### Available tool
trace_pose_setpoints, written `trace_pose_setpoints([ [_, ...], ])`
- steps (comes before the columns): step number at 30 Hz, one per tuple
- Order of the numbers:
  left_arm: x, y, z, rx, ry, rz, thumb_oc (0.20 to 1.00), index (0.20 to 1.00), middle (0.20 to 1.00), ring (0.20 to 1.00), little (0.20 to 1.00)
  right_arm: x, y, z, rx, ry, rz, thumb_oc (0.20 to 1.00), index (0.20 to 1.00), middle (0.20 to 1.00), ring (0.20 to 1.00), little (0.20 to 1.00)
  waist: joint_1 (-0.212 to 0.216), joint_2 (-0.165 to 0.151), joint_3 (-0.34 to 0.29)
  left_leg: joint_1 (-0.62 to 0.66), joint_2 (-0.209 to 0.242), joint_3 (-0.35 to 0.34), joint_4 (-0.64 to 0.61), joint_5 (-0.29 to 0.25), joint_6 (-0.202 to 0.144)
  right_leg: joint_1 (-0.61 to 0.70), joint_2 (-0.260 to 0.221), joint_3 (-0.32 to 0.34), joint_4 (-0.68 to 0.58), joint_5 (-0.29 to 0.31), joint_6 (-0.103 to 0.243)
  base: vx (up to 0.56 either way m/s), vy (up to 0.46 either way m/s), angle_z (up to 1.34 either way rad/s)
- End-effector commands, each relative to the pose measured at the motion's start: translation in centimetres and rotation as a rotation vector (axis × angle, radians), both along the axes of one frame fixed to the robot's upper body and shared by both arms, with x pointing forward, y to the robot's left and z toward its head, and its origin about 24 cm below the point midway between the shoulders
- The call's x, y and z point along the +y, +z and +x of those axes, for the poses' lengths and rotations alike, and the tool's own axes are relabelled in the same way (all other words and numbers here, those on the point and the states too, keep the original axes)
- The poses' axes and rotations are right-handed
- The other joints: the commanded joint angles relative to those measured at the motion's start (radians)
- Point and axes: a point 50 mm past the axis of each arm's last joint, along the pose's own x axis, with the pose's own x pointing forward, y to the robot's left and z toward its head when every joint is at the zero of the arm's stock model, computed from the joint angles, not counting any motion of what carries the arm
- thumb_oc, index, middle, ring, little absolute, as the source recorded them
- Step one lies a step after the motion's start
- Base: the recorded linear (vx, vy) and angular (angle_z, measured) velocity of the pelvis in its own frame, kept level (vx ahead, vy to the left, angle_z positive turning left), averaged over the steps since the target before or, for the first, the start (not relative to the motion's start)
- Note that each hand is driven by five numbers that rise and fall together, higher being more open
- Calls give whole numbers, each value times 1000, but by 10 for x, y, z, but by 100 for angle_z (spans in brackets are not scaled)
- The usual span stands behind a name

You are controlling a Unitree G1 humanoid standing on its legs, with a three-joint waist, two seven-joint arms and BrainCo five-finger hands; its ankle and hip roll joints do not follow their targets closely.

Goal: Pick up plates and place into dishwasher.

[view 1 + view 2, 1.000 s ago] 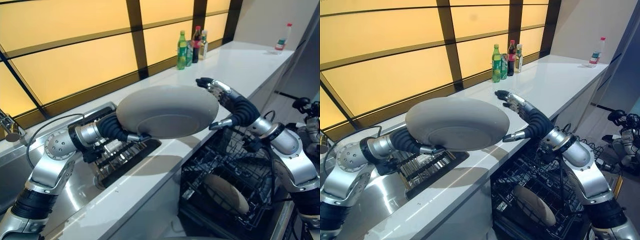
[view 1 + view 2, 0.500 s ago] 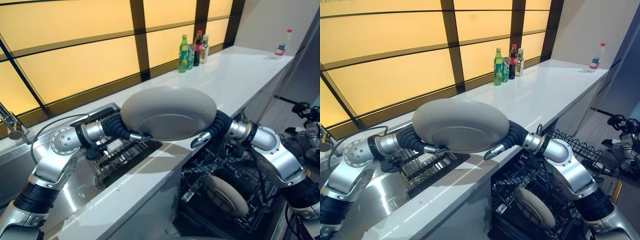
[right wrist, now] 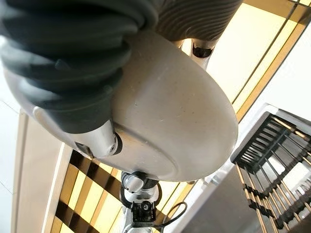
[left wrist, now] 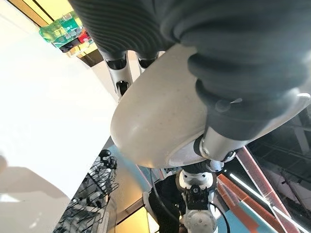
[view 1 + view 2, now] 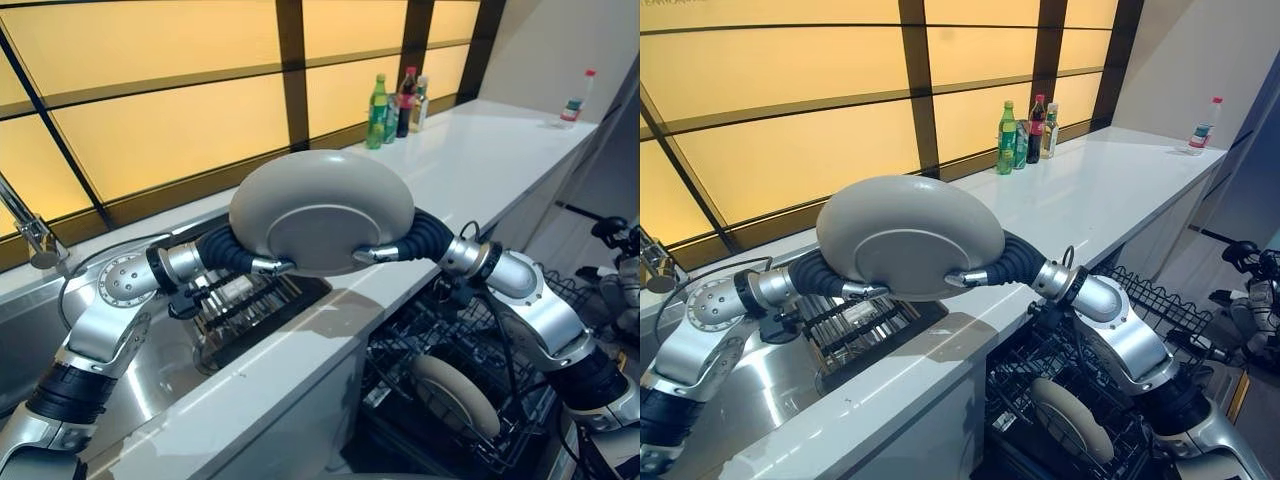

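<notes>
Both hands grip one grey plate [image 5: 322,212] above the bench [image 5: 470,160]: left hand [image 5: 262,266] and right hand [image 5: 385,254] each pinch its rim from opposite sides. Its underside faces the camera and its long axis runs left-right. For a good transfer, I would pass it to the right hand, then lower it edge-first into the dishwasher rack [image 5: 470,330].

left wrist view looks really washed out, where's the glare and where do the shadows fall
Left wrist view: the white counter is blown out, nearly featureless, with a soft shadow at its near edge; the plate stays readable. Left eye view: the plate and both arms cast a shadow on the counter beneath them, and the backlit amber panels glow evenly.
</notes>
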Motion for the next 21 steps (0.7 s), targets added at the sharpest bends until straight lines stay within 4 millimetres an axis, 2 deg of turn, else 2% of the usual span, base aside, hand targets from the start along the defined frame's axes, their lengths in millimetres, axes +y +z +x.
trace_pose_setpoints([
  [1,-43,9,-1,-69,-185,-14,200,200,200,200,200,32,38,-12,-126,122,238,200,200,200,200,200,5,-9,-44,13,-18,23,13,-43,15,24,-54,-18,49,-64,42,0,0,0],
  [9,-43,9,2,-71,-139,-56,200,200,200,200,200,28,27,-10,-98,94,219,200,200,200,200,200,-10,-1,-46,14,-18,32,10,-41,14,23,-52,-11,46,-62,40,0,0,0],
  [10,-39,10,5,-67,-98,-85,1000,1000,1000,1000,1000,26,25,-10,-99,86,205,200,200,200,200,200,-11,-3,-46,15,-18,33,8,-40,13,24,-52,-11,44,-60,41,0,0,0],
  [12,-37,11,8,-75,-36,-112,1000,1000,1000,1000,1000,25,24,-9,-93,61,212,200,200,200,200,200,-11,-4,-47,15,-18,32,7,-38,13,25,-51,-11,43,-61,40,0,0,0],
  [14,-27,11,13,-102,104,-165,1000,1000,1000,1000,1000,19,23,-7,-99,13,216,200,200,200,200,200,-13,-5,-46,16,-17,35,4,-38,13,27,-50,-12,41,-60,41,0,0,0],
  [17,0,6,15,-116,330,-325,1000,1000,1000,1000,1000,-3,15,-3,-76,-97,261,200,200,200,200,200,-11,-10,-50,15,-16,37,1,-37,16,29,-49,-14,38,-61,40,0,0,0],
  [21,25,-7,10,-147,581,-465,1000,1000,1000,1000,1000,-26,5,-2,-74,-241,293,200,200,200,200,200,-11,-16,-51,13,-19,33,1,-38,22,25,-48,-11,43,-64,38,11,2,0],
])
